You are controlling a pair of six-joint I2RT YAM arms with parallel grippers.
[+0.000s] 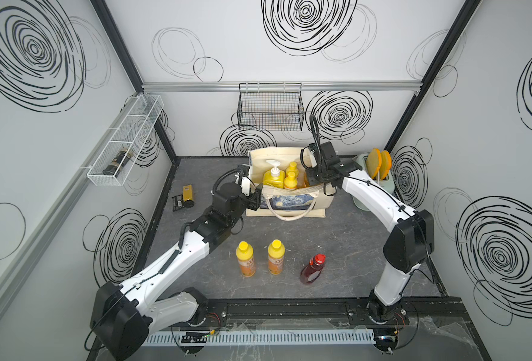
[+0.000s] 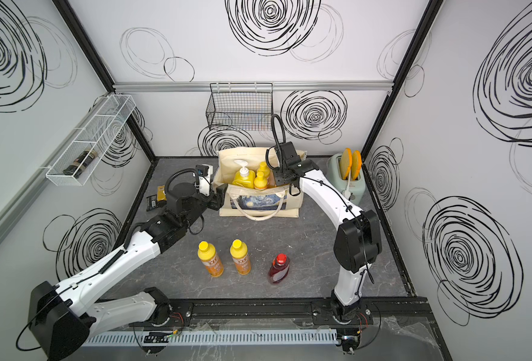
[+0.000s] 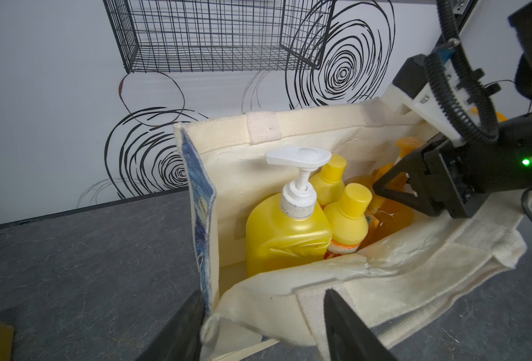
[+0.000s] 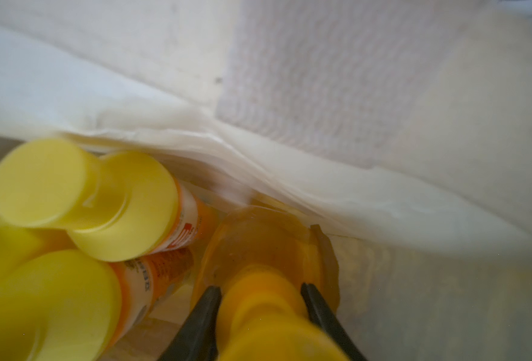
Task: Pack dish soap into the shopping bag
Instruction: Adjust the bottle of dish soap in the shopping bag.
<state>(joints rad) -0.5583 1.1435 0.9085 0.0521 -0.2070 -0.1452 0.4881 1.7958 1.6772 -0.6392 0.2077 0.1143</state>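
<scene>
The cream shopping bag (image 1: 317,204) (image 2: 289,209) stands open at the back of the mat. Inside it are a yellow pump bottle (image 1: 273,176) (image 3: 286,231), two orange yellow-capped bottles (image 3: 349,215) (image 3: 330,178) and an amber pump bottle (image 4: 258,247). My right gripper (image 4: 261,289) (image 1: 313,183) reaches down into the bag, shut on the amber bottle's pump neck. My left gripper (image 3: 263,293) (image 1: 255,200) is open, straddling the bag's near left corner rim. Two orange bottles (image 1: 245,259) (image 1: 276,258) and a dark-red bottle (image 1: 313,268) stand near the front.
A black wire basket (image 1: 271,109) hangs on the back wall above the bag. A white wire shelf (image 1: 123,147) on the left wall holds a dark jar. Something yellow and black lies left of the bag. A pale green toaster (image 1: 374,184) stands at the back right.
</scene>
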